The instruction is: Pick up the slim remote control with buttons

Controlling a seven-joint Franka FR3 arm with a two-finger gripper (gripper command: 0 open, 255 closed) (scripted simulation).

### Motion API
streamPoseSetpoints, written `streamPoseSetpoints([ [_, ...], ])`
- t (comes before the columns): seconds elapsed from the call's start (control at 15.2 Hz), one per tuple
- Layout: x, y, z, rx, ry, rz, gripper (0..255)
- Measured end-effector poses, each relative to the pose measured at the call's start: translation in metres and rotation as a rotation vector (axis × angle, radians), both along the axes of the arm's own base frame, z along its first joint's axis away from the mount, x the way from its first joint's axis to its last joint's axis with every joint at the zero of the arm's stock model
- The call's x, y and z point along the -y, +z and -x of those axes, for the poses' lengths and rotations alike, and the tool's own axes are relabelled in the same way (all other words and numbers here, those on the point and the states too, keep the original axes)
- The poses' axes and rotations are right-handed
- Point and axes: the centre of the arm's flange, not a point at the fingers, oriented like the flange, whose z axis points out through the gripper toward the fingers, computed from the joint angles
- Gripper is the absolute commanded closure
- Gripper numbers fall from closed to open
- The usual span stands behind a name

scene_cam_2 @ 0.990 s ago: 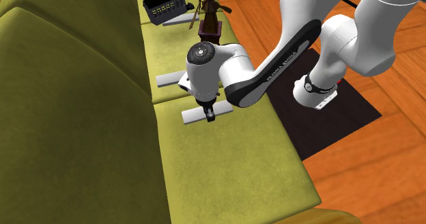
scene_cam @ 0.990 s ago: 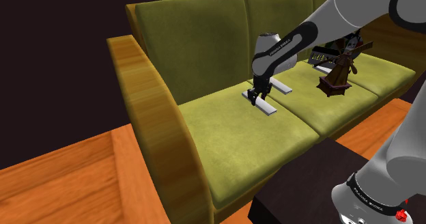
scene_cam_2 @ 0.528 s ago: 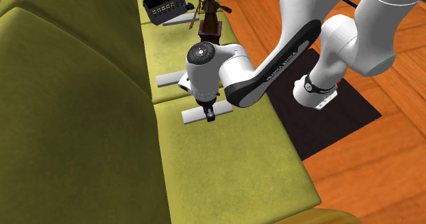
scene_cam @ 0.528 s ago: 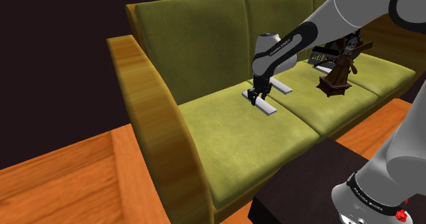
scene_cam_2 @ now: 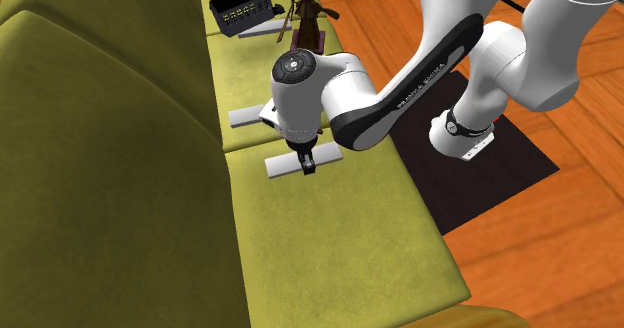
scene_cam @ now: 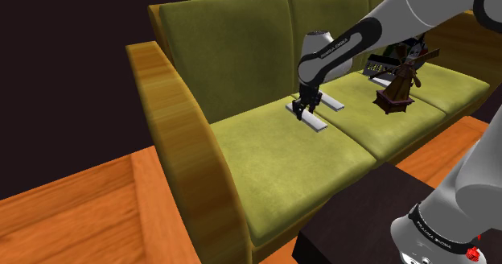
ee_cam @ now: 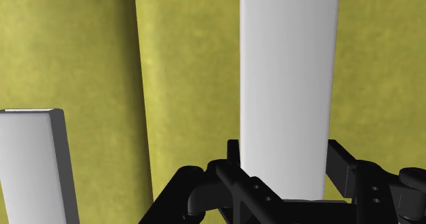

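Observation:
A slim, plain white remote (scene_cam: 314, 121) is clasped across its middle by my black gripper (scene_cam: 302, 112), which is shut on it just above the olive sofa's left end seat cushion. From the second exterior view the remote (scene_cam_2: 279, 166) sticks out on both sides of the gripper (scene_cam_2: 306, 164). In the wrist view the white slab (ee_cam: 288, 79) runs away from the gripper (ee_cam: 287, 185) between its two fingers (ee_cam: 343, 166). No buttons show on its drawn face.
A second white slab (scene_cam: 331, 103) (scene_cam_2: 246, 116) (ee_cam: 33, 168) lies close behind on the seat. Farther along stand a dark figurine (scene_cam: 397, 89) and a black device with buttons (scene_cam_2: 240, 16). The wooden armrest (scene_cam: 173, 134) bounds the sofa; a dark low table (scene_cam: 362, 214) stands in front.
The arm has risen a little, and the remote has come up slightly off the cushion with the gripper still shut on it.

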Motion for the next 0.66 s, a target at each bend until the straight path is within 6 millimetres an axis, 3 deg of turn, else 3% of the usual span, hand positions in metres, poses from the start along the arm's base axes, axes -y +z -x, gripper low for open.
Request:
streamPoseSetpoints([
  [0.66, 0.001, 0.051, -0.001, 0.0, 0.0, 0.0, 255],
])
